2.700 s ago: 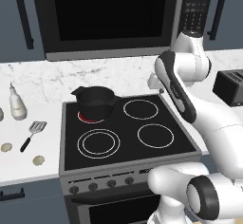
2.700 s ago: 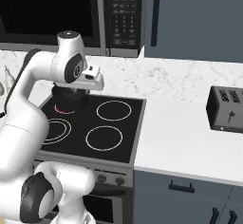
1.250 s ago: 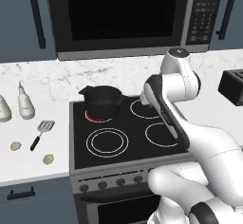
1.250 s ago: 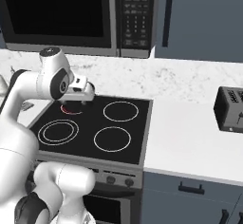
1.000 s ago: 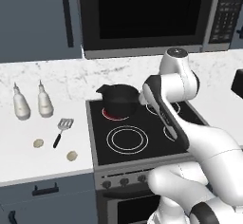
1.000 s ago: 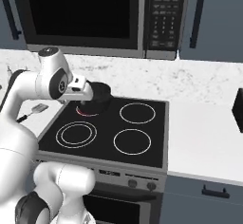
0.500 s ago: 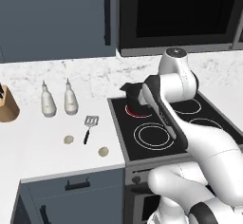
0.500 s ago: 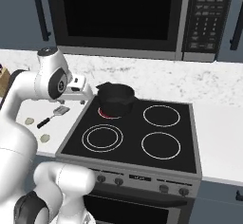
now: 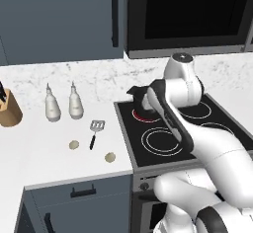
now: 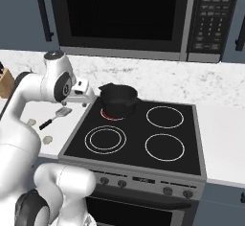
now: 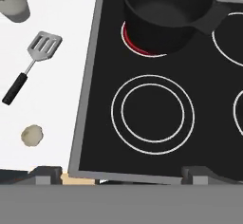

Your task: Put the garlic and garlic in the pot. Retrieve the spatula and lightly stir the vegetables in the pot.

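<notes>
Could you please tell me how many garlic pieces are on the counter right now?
2: one small pale beige garlic lump lies left of the black-handled slotted spatula; the other sits nearer the counter's front edge, beside the stove. None looks hidden.

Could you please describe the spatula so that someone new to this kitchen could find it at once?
Start at the black stove and look to the white counter on its left. The spatula lies flat there, before two white bottles. Only it has a thin black handle and slotted silver head; the garlic lumps nearby are round.
</notes>
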